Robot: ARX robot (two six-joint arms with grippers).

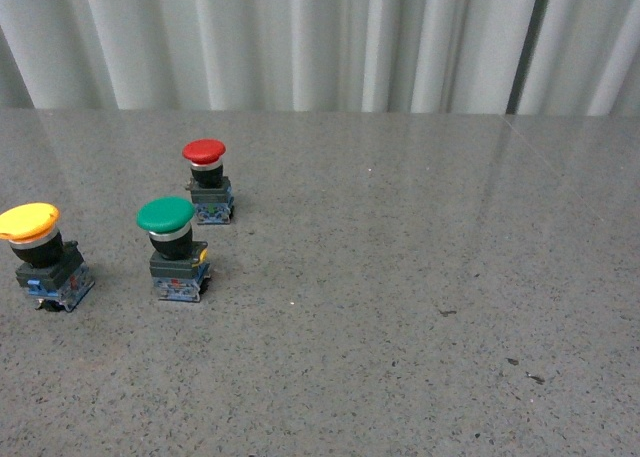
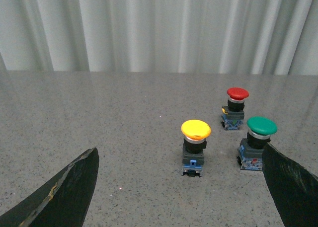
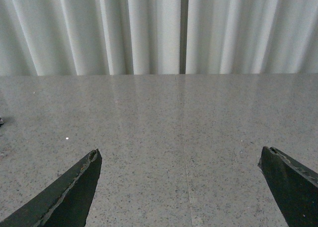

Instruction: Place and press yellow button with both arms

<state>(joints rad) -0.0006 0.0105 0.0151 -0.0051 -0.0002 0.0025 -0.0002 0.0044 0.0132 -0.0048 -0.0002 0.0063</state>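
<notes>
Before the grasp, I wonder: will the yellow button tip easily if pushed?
Probably yes: the yellow button has a wide cap over a narrower base. It looks rigid, so it should slide or topple, not bend.

A finger (image 2: 290, 187) of our left hand (image 2: 180, 148), cut by the frame, hides a corner of the green button (image 2: 260, 126).

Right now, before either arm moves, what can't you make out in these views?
Front view: neither arm shows; the yellow button sits with its cap against the picture edge, possibly clipped.
Left wrist view: a finger of the left gripper hides one side of the green button.
Right wrist view: no button in frame, only open fingers of the right gripper.
</notes>
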